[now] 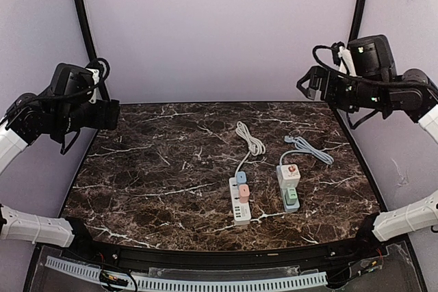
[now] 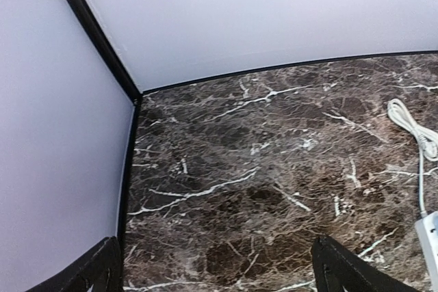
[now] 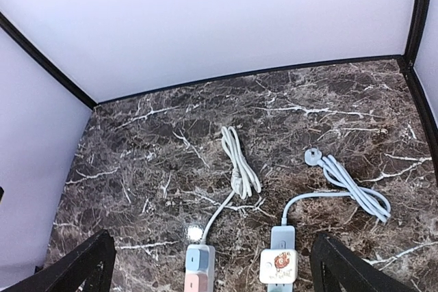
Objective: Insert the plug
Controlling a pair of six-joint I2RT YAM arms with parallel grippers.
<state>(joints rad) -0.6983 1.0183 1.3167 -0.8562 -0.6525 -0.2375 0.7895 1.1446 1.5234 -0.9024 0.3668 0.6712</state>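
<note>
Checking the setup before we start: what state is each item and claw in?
White power strip: lying flat, blue block and pink block seated on it.
White cord: bundled, joined to its strip.
Grey power strip: lying flat, white cube adapter seated on it.
Grey cord: coiled.
Plug: lying loose, not inserted.
Left claw: open, empty, raised.
Right claw: open, empty, raised.

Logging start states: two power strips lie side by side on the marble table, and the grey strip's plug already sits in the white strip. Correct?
No. The plug of the grey power strip lies loose on the marble table, apart from the white power strip; the right wrist view shows it. The rest holds.
</note>
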